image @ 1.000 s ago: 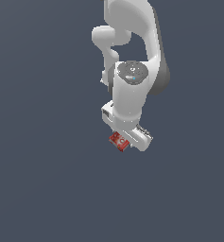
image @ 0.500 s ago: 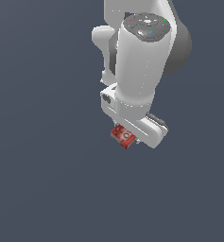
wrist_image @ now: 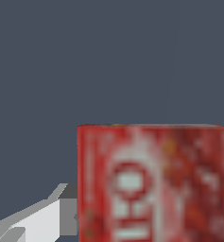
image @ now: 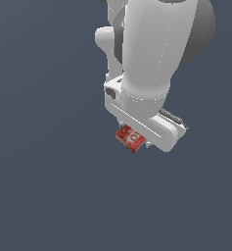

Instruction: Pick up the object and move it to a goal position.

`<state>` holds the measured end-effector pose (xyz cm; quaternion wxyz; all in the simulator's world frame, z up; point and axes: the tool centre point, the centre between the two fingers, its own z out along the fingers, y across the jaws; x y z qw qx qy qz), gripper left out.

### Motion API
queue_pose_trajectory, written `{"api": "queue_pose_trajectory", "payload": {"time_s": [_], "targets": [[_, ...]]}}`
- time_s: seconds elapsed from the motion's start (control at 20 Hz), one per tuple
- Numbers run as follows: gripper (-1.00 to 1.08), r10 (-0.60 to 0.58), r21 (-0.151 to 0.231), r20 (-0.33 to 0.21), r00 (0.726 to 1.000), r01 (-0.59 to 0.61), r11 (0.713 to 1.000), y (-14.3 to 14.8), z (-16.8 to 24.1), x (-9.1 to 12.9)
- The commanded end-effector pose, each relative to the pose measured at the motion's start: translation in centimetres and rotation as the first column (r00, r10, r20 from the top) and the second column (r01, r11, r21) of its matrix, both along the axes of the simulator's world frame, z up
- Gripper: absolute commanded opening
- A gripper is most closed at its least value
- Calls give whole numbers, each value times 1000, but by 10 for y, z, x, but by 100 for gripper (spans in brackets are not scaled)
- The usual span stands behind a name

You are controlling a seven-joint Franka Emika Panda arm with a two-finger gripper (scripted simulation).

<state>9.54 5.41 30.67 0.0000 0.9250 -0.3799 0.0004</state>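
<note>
Exterior view: red box (image: pixel 129 138) in pincer (image: pixel 137 142), open grey all round.

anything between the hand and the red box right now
Nothing shows between them. In the exterior view the red box sits tight under the white hand; the wrist view shows one finger right beside it.

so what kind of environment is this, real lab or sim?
Looks like a bare simulator scene, not a real room: flat, featureless grey-blue ground with no walls or furniture, a smooth-shaded white arm, and a low-res textured red box at the gripper.
</note>
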Motion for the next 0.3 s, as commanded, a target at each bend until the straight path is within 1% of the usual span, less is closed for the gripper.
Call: {"api": "queue_pose_trajectory", "payload": {"time_s": [0.0, 0.25], "targets": [[-100, 0, 0, -1, 1000, 0, 1000, 0, 4, 2], [-100, 0, 0, -1, 1000, 0, 1000, 0, 7, 4]]}}
